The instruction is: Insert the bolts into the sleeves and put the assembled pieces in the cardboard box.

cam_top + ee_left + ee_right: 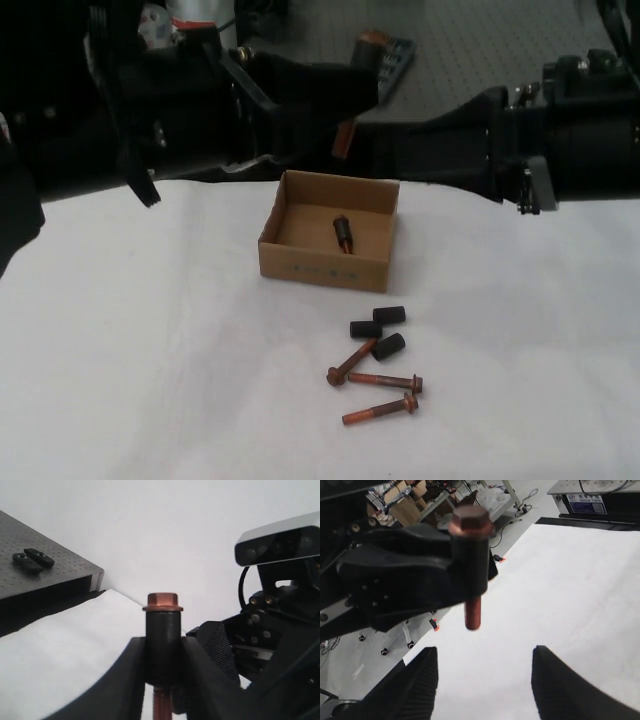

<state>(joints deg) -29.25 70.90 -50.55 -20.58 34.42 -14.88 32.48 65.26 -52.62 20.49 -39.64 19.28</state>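
Coppery metal bolts [381, 380], matt black sleeves [387, 347], plain cardboard box [322, 263].

No text can be read. Faint bluish marks are seen on the near wall of the box [322, 268], too small to be made out. In the right wrist view, a white label [592, 502] with blue print is carried on a unit [627, 487]; its characters cannot be resolved.

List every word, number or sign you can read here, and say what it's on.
The white label on the grey unit: blue print, too blurred to read.
The cardboard box, front wall: faint marks, too small to read.
The sleeve in the left gripper: no print shows.
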